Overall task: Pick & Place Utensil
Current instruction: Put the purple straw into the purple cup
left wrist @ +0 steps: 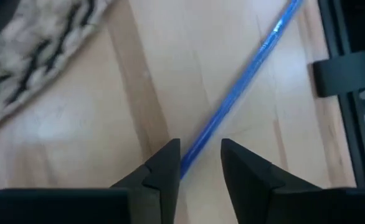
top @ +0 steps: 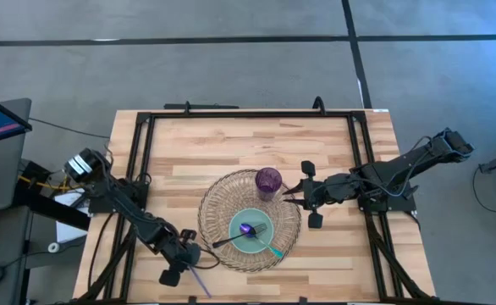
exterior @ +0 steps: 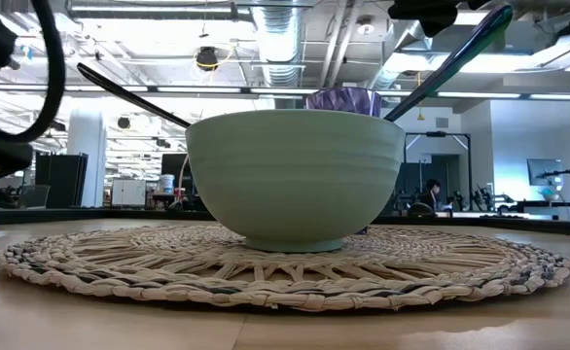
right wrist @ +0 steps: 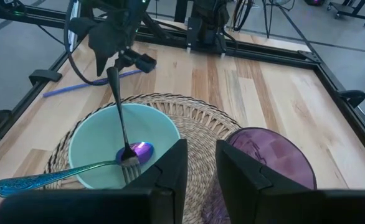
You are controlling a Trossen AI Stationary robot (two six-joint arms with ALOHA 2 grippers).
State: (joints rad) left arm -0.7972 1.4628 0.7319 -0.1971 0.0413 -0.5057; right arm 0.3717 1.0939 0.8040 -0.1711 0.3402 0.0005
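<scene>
The left pincer (left wrist: 200, 163), fingers parted, straddles a blue straw (left wrist: 245, 78) lying on the worktop (left wrist: 76, 118) beside the woven mat (top: 223, 203); its ends are cut off. The right pincer (right wrist: 200, 163), slightly open and empty, waits above the purple cup (right wrist: 266, 155) by the green bowl (right wrist: 95, 146), which holds a black fork (right wrist: 121, 118).

A pale green bowl (right wrist: 108, 146) sits on a woven mat (right wrist: 195, 121) on the wooden table (right wrist: 245, 87). In the bowl lie a black fork (right wrist: 121, 124) and a purple spoon (right wrist: 139, 150) whose teal handle pokes over the rim. A purple cup (right wrist: 271, 155) stands beside the bowl. A blue straw (right wrist: 86, 84) lies beyond the mat, near the left gripper (right wrist: 123, 56). The right gripper (right wrist: 200, 165) has its fingers slightly apart.
</scene>
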